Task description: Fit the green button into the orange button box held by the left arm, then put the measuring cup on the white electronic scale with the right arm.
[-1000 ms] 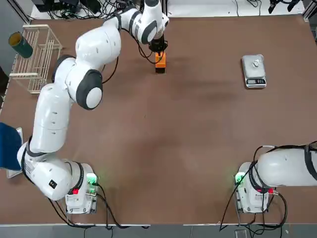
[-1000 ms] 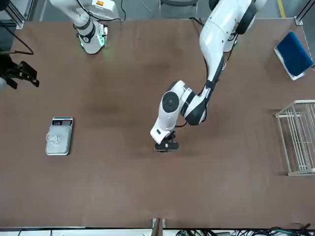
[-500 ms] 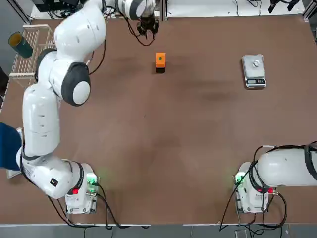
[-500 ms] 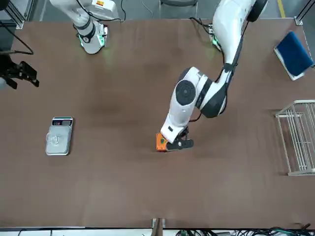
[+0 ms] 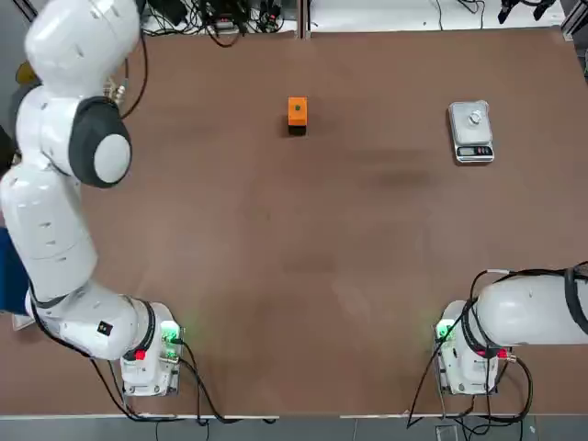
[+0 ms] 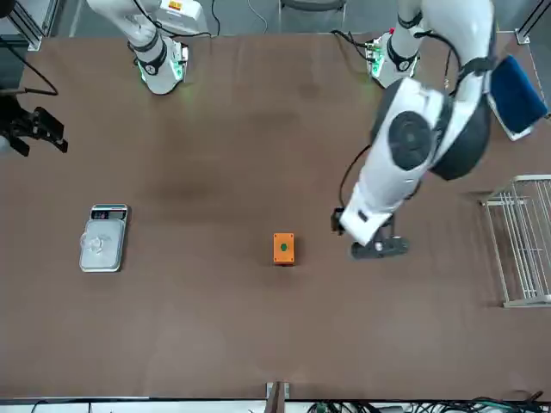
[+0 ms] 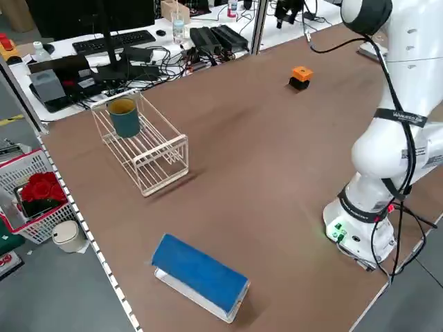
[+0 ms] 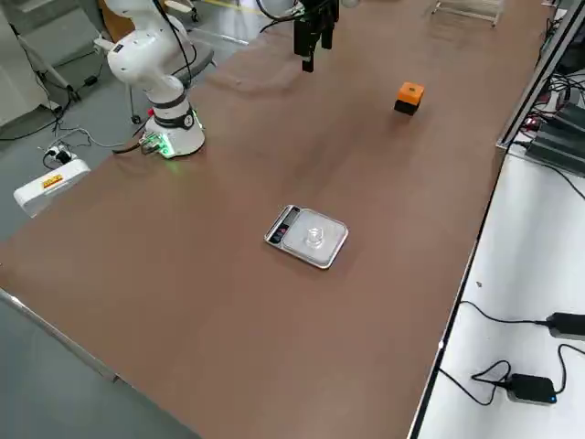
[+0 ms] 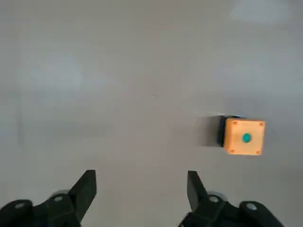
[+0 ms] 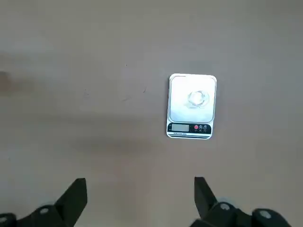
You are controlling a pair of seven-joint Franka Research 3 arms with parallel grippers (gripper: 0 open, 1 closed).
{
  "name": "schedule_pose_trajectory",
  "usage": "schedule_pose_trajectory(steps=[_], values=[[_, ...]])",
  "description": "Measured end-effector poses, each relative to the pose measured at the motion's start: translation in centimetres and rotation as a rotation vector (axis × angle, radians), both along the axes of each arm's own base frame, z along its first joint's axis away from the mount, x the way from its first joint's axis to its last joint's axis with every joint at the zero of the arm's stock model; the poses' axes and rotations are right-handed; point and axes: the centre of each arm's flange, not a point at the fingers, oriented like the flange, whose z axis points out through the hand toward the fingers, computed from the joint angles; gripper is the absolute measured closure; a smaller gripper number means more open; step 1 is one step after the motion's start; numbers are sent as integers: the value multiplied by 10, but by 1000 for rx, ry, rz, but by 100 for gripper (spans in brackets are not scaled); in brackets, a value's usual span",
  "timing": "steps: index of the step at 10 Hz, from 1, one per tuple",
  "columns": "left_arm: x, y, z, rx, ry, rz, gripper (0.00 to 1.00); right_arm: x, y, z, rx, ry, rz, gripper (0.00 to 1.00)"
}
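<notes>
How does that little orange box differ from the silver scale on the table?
The orange button box is a small bright cube on a dark base; the white electronic scale is flat, silvery and wider. The box has a green button in its top; the scale carries a clear measuring cup. Both rest free on the table.

My brown table point(image 5: 303, 266) carries the orange button box point(image 5: 297, 111) near its far edge, the white electronic scale point(image 5: 471, 134) far to my right, a wire rack point(image 7: 147, 149) and a blue-topped block point(image 7: 199, 275) at my left, plus my 2 arm bases.
</notes>
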Motion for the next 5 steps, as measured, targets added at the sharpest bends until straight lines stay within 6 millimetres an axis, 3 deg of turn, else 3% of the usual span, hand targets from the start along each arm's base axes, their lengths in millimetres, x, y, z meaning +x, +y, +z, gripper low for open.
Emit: schedule_pose_trajectory(steps=[2,5], values=[[-1,52,29,14,18,-39,1,0,1,0,0,0,1,0],[-18,123,67,24,17,-65,1,0,1,1,0,-1,2,0]])
